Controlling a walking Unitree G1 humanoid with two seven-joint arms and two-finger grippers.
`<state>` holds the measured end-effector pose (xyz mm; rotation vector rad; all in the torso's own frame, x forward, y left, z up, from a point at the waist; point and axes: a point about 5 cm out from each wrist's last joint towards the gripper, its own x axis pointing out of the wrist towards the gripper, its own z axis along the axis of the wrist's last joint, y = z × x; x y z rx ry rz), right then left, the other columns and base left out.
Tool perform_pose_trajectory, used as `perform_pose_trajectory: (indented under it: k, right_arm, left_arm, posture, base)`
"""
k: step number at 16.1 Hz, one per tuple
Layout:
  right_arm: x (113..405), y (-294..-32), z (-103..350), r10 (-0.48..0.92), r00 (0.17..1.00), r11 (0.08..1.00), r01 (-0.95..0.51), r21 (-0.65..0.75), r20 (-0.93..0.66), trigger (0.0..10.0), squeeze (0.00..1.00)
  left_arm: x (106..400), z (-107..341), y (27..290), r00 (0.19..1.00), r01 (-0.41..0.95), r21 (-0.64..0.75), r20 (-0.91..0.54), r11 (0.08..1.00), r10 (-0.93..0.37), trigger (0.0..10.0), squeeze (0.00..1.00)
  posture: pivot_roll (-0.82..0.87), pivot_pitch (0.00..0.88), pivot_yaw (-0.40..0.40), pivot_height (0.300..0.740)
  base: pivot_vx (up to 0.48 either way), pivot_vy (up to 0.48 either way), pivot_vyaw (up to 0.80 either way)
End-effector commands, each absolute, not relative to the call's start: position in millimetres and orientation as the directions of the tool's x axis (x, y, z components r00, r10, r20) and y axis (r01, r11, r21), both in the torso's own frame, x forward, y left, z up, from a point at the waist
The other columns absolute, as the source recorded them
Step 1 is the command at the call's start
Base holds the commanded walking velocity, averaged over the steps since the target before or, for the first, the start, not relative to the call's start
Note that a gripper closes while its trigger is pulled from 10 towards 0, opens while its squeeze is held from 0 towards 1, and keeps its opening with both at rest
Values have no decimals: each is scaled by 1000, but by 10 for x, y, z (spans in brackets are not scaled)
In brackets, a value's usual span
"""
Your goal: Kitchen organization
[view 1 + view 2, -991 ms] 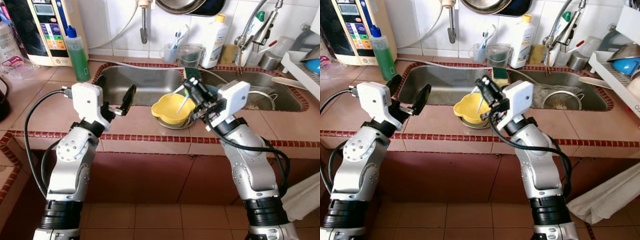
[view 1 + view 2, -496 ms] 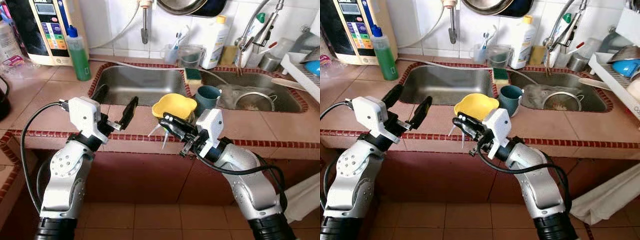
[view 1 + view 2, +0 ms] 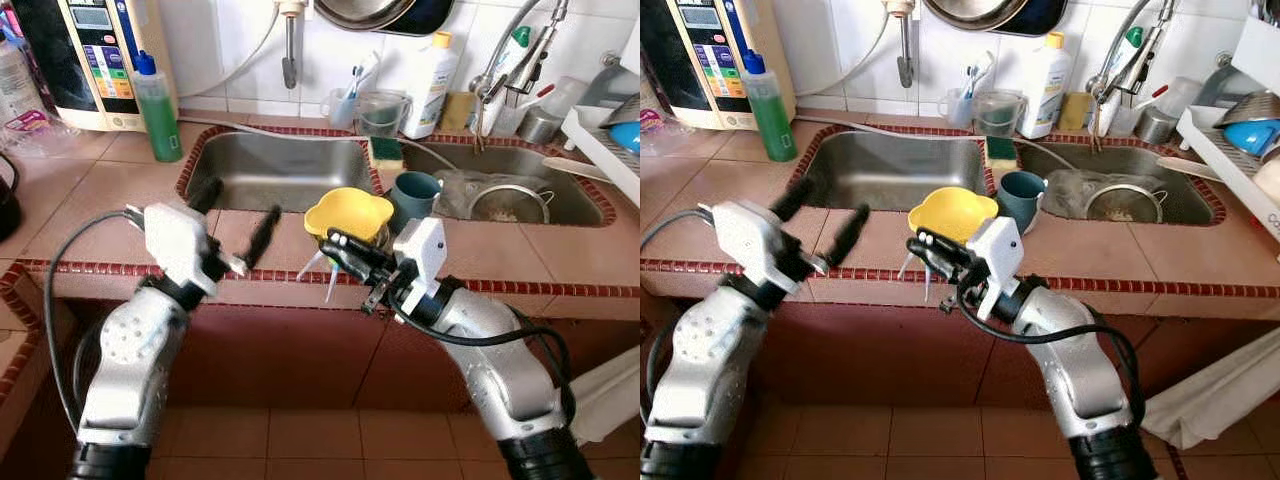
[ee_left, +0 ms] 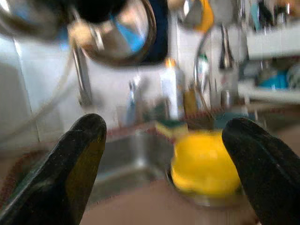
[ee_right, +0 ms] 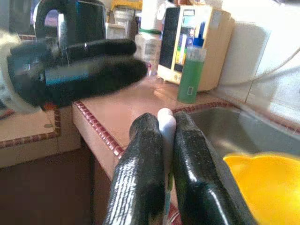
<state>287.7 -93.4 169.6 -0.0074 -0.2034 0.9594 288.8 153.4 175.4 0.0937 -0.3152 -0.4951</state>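
A white plastic utensil (image 3: 322,266) is pinched between the pressed-together fingers of the right gripper (image 3: 335,246), just in front of the yellow bowl (image 3: 347,214) at the counter's (image 3: 90,200) front edge. The bowl sits on a metal dish beside a teal cup (image 3: 413,194), in front of the sink (image 3: 275,170). The left gripper (image 3: 232,212), fingers spread and blurred, hovers over the counter left of the bowl.
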Motion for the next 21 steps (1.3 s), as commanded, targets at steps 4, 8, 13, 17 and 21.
perform_pose_trajectory:
  k: [4,8,13,17,21]
  right_arm:
    - [2869,-1043,1315,785,616,616,-787,14,73,10000,0]
    - [2857,-1172,790,731,678,682,-723,109,-74,10000,0]
    - [2682,-1493,32,538,756,833,-545,96,-374,10000,0]
    - [2527,-1712,-277,327,786,935,-352,55,-524,10000,0]
    - [2205,-1926,-570,95,733,982,-179,-56,-674,10000,0]
  left_arm:
    - [2819,1416,1461,834,511,177,135,841,-535,10000,0]
    - [2701,838,1439,834,551,132,-42,824,-551,10000,0]
    - [2506,-4,1462,780,571,99,-376,815,-501,10000,0]
    - [2384,-373,1460,727,496,34,-562,867,-394,10000,0]
    - [2152,-642,1487,654,334,-58,-705,941,-275,10000,0]
  posture:
    - [-32,0,-18,740]
    - [-31,0,-17,740]
    - [-30,0,-21,740]
    - [-47,0,-6,740]
    - [-77,0,20,740]
  base:
    - [0,0,0]
    - [0,0,0]
    - [0,0,0]
    - [0,0,0]
    - [0,0,0]
